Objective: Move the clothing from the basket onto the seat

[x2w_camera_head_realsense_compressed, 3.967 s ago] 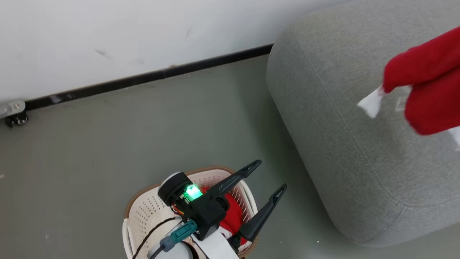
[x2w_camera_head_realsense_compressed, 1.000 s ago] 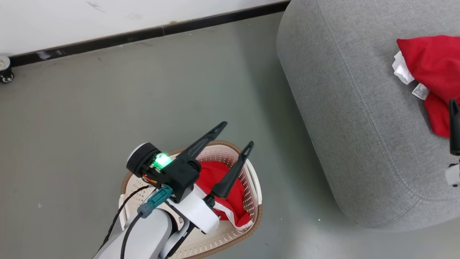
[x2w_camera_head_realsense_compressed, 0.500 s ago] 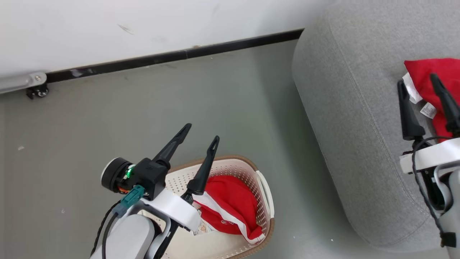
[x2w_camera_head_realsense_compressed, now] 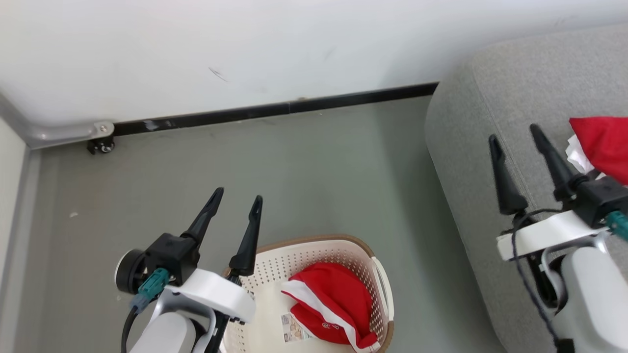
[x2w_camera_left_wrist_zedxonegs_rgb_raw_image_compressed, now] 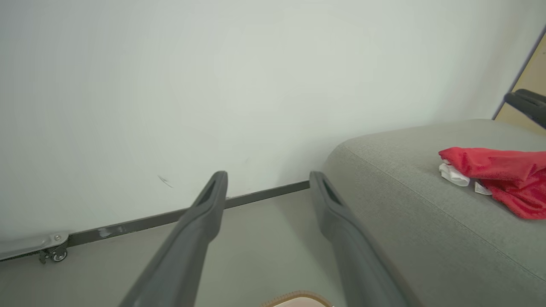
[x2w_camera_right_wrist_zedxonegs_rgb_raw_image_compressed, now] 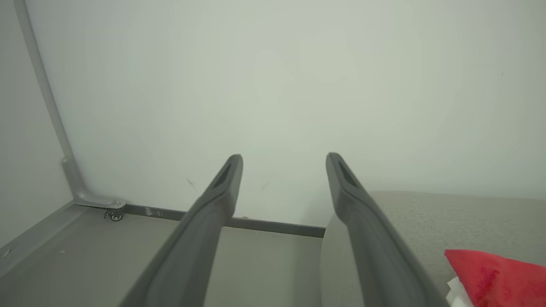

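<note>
In the basket [x2w_camera_head_realsense_compressed: 319,257], beside the seat [x2w_camera_head_realsense_compressed: 466,122]: one red garment [x2w_camera_head_realsense_compressed: 333,299], ungrasped; a second garment [x2w_camera_head_realsense_compressed: 601,139] lies on the seat. Left gripper [x2w_camera_head_realsense_compressed: 238,194] and right gripper [x2w_camera_head_realsense_compressed: 512,133]: raised, fingers apart, empty. Step judged: fetching the remaining piece, requiring a descent into the basket and closing on fabric.

The cream perforated laundry basket [x2w_camera_head_realsense_compressed: 319,257] stands upright at the lower middle of the head view, with a brown woven-look rim and a white handle on its right side. In its right half lies a crumpled red garment [x2w_camera_head_realsense_compressed: 336,299] with a white stripe and a small white logo; a printed sticker [x2w_camera_head_realsense_compressed: 293,327] shows on the bare bottom beside it. The light grey woven sofa [x2w_camera_head_realsense_compressed: 466,147] takes up the right side, near the basket but apart from it. At the right edge, a second red garment [x2w_camera_head_realsense_compressed: 601,139] rests bunched on the cushion, white trim and possibly a label at its left end.
</note>
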`<state>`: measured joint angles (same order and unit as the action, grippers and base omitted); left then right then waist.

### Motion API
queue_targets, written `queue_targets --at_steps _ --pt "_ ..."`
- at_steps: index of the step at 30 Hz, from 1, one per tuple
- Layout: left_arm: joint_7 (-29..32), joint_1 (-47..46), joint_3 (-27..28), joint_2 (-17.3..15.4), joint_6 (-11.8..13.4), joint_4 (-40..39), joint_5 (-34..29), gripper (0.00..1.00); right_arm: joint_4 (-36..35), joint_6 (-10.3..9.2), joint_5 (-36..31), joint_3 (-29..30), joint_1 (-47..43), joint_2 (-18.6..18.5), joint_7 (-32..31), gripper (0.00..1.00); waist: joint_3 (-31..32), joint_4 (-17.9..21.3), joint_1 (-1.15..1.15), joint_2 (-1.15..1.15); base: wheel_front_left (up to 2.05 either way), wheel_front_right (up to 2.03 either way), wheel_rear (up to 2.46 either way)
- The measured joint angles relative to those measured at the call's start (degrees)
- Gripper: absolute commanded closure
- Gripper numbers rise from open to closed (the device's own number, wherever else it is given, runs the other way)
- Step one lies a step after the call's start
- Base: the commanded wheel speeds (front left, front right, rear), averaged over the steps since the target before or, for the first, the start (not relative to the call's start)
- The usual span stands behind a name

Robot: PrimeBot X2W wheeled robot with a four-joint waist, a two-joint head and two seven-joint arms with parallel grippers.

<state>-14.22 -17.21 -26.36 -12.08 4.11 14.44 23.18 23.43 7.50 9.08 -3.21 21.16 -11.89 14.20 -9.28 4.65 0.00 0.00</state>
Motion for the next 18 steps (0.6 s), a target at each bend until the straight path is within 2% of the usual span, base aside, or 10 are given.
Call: queue_targets --at_steps 18 --pt "0.00 7.81 5.38 0.26 4.26 2.15 0.26 0.00 0.25 0.00 -3.12 -0.44 -9.85 6.13 -0.10 0.00 7.55 -4.34 0.00 0.00 0.00 0.00 0.00"
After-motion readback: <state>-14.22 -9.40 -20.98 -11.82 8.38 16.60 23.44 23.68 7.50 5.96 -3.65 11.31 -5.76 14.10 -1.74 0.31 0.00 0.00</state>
